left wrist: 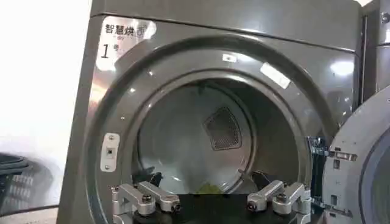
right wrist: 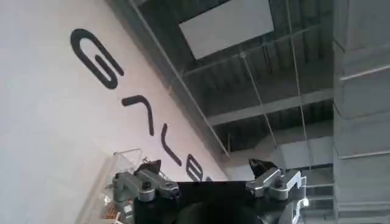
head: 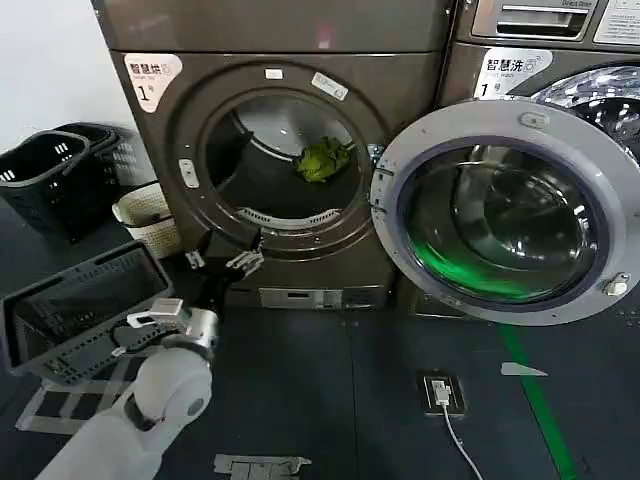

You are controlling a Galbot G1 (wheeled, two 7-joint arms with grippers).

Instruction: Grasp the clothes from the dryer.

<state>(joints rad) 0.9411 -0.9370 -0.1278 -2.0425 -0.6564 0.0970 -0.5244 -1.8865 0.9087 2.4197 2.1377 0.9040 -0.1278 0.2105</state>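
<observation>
Head view: my left gripper (head: 222,260), fingers spread and holding nothing, just below the dryer (head: 280,150) mouth, the clothes (head: 322,160) inside the drum; left wrist view: same gripper (left wrist: 210,204) released before the drum; right wrist view: my right gripper (right wrist: 207,176) parted, empty, facing ceiling.

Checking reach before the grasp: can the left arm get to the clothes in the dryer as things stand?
Probably yes. The dryer door is swung wide open, the left gripper is open at the drum mouth's lower rim, and nothing lies between it and the clothes deeper in the drum.
</observation>
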